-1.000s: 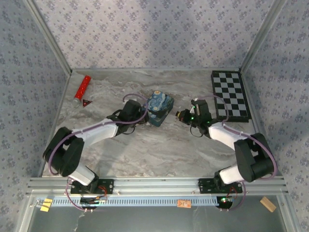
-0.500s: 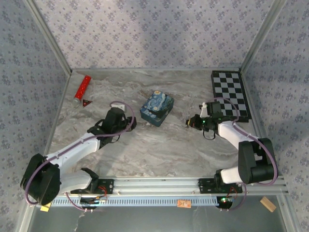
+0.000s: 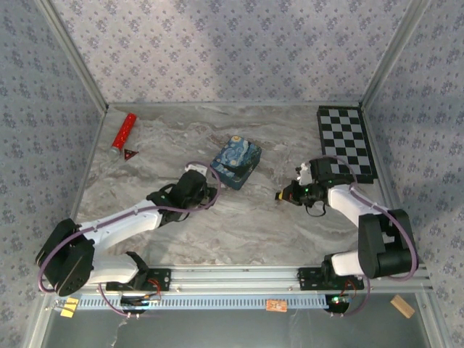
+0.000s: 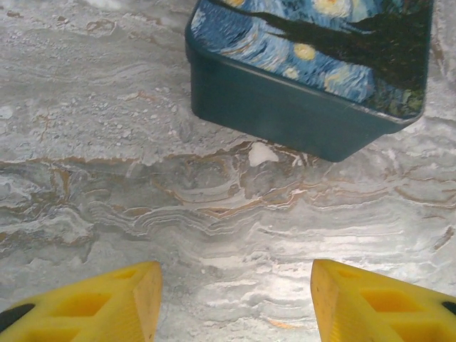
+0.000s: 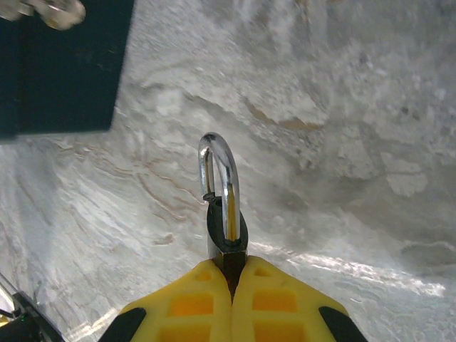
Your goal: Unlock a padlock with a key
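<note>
The padlock (image 5: 226, 229) is a small dark body with a silvery shackle (image 5: 222, 165). It is pinched by its body between the yellow fingers of my right gripper (image 5: 231, 274), which is shut on it, shackle pointing away. From above, the padlock (image 3: 281, 195) sits low over the marble, right of the blue painted tin (image 3: 236, 161), at the tip of my right gripper (image 3: 288, 193). My left gripper (image 4: 235, 299) is open with only bare marble between its fingers, a short way in front of the tin (image 4: 299, 114). It lies left of the tin (image 3: 210, 188). The key is out of view.
A red cylinder (image 3: 123, 130) and a small dark-red triangle (image 3: 130, 153) lie at the far left. A chessboard (image 3: 345, 143) lies at the far right. A small shiny bit (image 5: 44, 10) shows at the tin's upper edge; what it is I cannot tell.
The left arm pulled back from the tin, then swung right towards it again with jaws open. The right gripper carried the padlock away from the tin, to the right and nearer.
</note>
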{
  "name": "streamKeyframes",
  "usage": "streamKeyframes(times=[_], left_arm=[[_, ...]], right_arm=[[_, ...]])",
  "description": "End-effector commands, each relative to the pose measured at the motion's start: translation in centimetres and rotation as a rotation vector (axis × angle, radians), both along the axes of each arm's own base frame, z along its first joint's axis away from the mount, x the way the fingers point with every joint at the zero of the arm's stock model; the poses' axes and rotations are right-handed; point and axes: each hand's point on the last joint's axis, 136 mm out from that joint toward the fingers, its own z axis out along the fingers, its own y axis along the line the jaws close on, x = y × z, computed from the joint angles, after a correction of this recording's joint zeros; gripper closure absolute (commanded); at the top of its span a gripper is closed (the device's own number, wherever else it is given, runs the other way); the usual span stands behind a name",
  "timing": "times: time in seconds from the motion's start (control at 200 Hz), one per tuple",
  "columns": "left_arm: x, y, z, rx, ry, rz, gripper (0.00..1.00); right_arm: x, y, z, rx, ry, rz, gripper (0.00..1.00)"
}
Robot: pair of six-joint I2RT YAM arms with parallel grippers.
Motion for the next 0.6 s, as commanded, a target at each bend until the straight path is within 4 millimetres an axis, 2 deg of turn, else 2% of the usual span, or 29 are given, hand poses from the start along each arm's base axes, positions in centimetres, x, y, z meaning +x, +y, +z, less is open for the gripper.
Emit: streamKeyframes(times=[0.0, 0.16, 0.3, 0.495, 0.595], left_arm=[[0.2, 0.5, 0.7, 0.008, -0.043, 0.008, 0.42], [0.2, 0.8, 0.6, 0.018, -0.042, 0.017, 0.42], [0.3, 1.1, 0.7, 0.019, -0.048, 0.029, 0.41], [0.4, 1.8, 1.3, 0.008, -0.081, 0.044, 0.4], [0.7, 3.2, 1.7, 0.014, -0.075, 0.087, 0.4]], right_arm=[[-0.8, 0.0, -1.3, 0.002, 0.069, 0.014, 1.0], [-0.8, -0.1, -2.7, -0.023, 0.099, 0.007, 1.0], [-0.7, -0.9, -2.8, -0.07, 0.079, -0.015, 1.0], [-0.9, -1.7, -3.1, -0.123, 0.098, -0.032, 0.9], [-0.9, -2.6, -2.9, -0.166, 0.089, -0.065, 0.76]])
